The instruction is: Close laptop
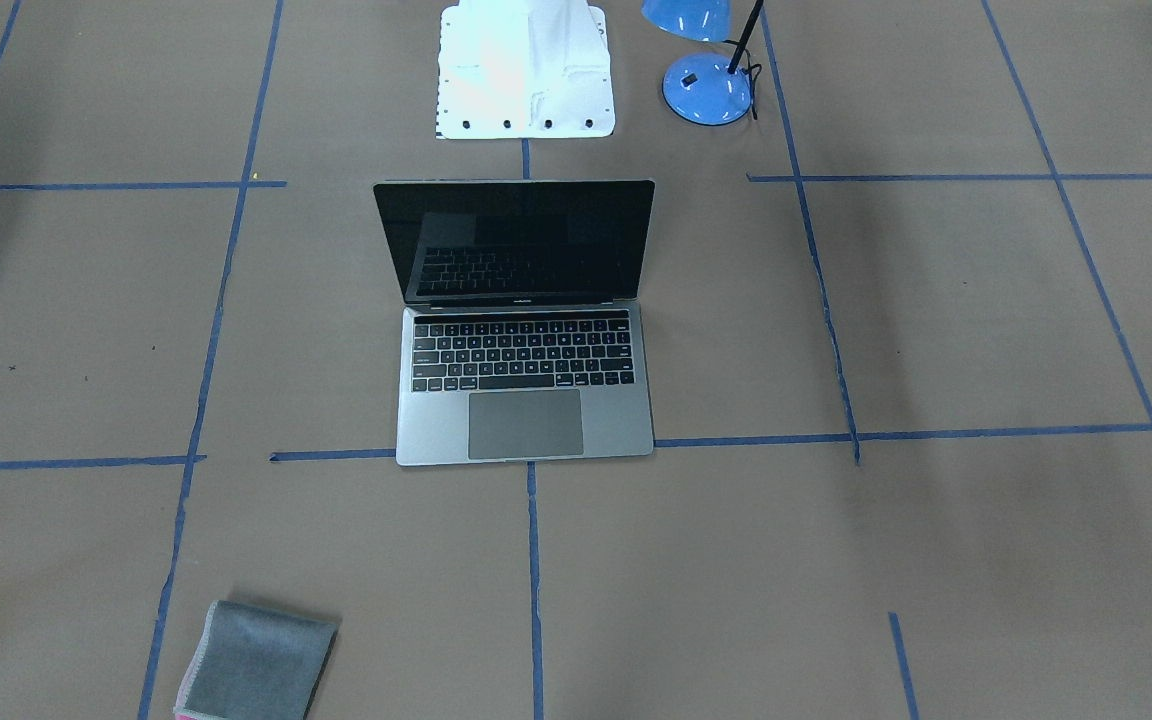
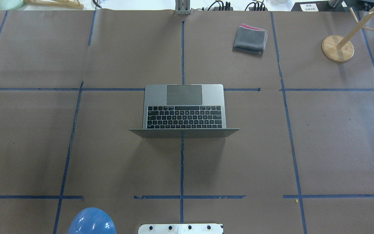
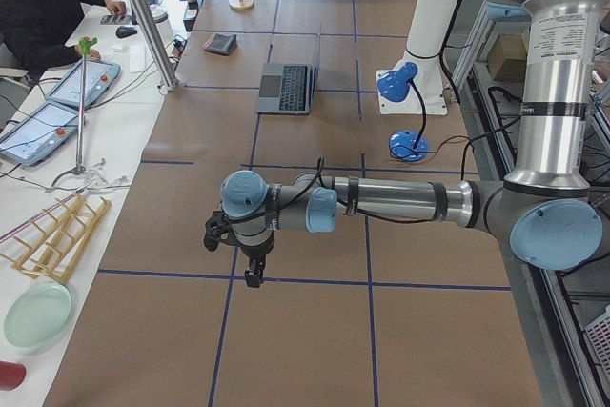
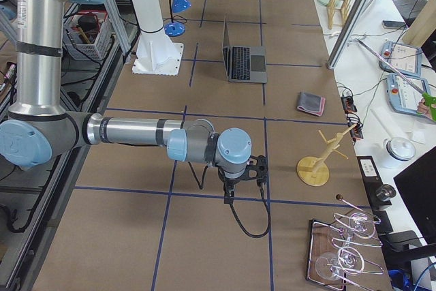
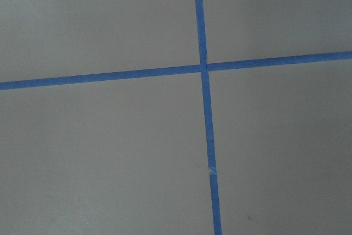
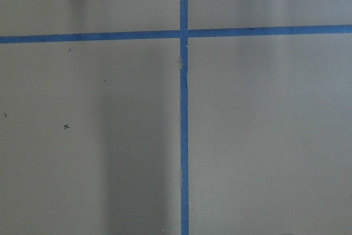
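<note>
The laptop [image 1: 526, 400] stands open in the middle of the table, with its black screen upright and facing away from the robot. It also shows in the overhead view [image 2: 183, 107], the exterior left view [image 3: 286, 88] and the exterior right view [image 4: 245, 63]. My left gripper [image 3: 217, 234] hangs over bare table far from the laptop, towards the table's left end. My right gripper [image 4: 257, 167] hangs over bare table towards the right end. I cannot tell whether either is open or shut. Both wrist views show only brown paper and blue tape.
A blue desk lamp [image 1: 706, 85] stands beside the white robot base [image 1: 526, 70]. A folded grey cloth [image 2: 250, 38] and a wooden stand [image 2: 337, 48] sit at the far right. Operators' gear lies beyond the table's far edge.
</note>
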{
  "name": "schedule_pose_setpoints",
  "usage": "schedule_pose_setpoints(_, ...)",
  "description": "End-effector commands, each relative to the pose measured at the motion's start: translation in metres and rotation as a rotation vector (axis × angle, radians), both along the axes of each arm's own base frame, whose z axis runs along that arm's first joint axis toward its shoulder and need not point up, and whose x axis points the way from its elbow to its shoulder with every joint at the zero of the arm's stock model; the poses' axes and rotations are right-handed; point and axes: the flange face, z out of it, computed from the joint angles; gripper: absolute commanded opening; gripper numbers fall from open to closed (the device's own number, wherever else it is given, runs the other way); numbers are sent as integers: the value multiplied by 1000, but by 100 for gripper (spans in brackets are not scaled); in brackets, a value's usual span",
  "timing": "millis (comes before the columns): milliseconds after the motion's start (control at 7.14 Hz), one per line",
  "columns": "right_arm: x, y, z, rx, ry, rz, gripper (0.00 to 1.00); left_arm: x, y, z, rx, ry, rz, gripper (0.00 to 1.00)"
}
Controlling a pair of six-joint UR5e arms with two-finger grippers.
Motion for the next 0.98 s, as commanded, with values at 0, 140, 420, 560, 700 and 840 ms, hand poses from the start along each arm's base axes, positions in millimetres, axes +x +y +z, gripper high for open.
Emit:
schedule_pose_setpoints(0, 0, -8, -8, 18, 2, 0, 100, 3, -1, -37, 49, 39, -5, 100)
schedule_pose_setpoints(140, 0, -10, -11, 22, -1, 2, 100, 3, 0, -68, 62, 40, -14, 100)
schedule_pose_setpoints(420, 0, -18, -22, 44, -3, 2, 100, 7, 29, -178, 40, 47, -52, 100)
schedule_pose_setpoints(560, 0, -19, -27, 45, -3, 8, 100, 33, 46, -233, 14, 75, -118, 100)
schedule_pose_setpoints(700, 0, -20, -29, 45, -2, 14, 100, 94, 59, -279, -14, 108, -90, 100)
schedule_pose_setpoints(840, -14, -26, -32, 54, 0, -16, 100, 132, 55, -325, -40, 148, -108, 100)
